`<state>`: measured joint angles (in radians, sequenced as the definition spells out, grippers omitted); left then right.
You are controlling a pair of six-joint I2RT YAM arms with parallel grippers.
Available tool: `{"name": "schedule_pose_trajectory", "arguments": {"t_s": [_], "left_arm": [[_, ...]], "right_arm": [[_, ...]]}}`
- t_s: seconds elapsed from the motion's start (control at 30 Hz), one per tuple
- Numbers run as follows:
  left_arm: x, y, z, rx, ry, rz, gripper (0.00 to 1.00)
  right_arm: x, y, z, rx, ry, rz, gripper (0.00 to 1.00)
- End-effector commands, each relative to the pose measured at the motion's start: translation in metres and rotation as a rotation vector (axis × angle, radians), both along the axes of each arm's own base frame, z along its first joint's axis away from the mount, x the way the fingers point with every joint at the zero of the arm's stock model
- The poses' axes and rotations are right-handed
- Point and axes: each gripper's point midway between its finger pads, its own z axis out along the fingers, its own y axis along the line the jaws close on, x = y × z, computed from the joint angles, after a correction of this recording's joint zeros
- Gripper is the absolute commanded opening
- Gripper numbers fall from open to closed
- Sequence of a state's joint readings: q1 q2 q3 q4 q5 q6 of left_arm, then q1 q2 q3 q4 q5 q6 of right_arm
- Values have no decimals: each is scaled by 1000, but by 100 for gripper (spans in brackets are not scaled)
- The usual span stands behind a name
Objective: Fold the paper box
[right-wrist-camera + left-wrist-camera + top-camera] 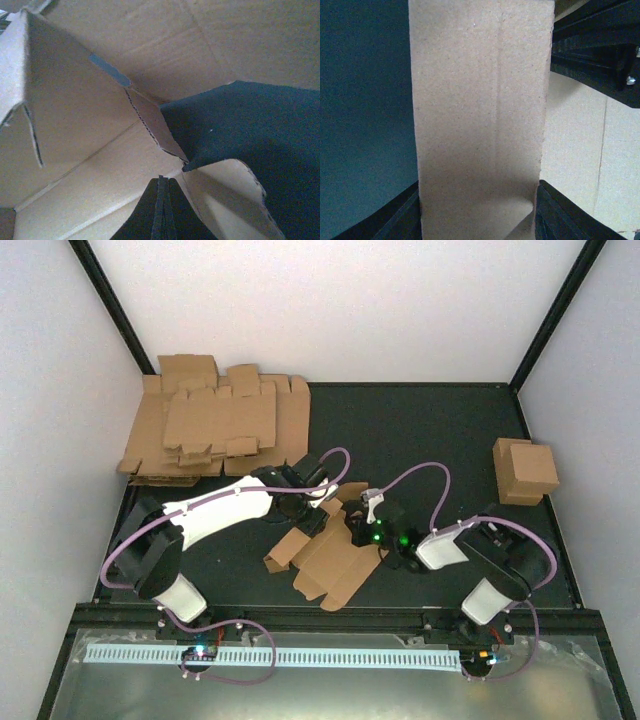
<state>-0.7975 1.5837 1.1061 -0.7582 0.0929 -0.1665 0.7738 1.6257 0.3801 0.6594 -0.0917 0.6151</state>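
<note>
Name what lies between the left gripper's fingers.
A cardboard panel of the paper box fills the gap between the fingers of the left gripper, edge to edge. The left wrist view shows it.

Clearance on counter (420,430)
Far centre open; blank pile (215,425) blocks far left, folded box (525,470) far right, paper box (335,560) mid.
</note>
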Motion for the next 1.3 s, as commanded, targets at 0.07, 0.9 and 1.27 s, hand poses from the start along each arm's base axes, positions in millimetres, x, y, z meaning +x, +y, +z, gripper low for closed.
{"name": "schedule_pose_trajectory", "arguments": {"t_s": [0.07,0.9,1.27], "left_arm": [[0,-4,8,-38,-9,-17,55],[-4,-1,8,-49,-6,-8,55],[-3,-3,7,-54,-4,-10,54]], "right_arm": [[1,-8,13,31,-19,-56,2],[27,7,30,104,7,-68,2],[42,-16,30,7,-34,-193,2]]}}
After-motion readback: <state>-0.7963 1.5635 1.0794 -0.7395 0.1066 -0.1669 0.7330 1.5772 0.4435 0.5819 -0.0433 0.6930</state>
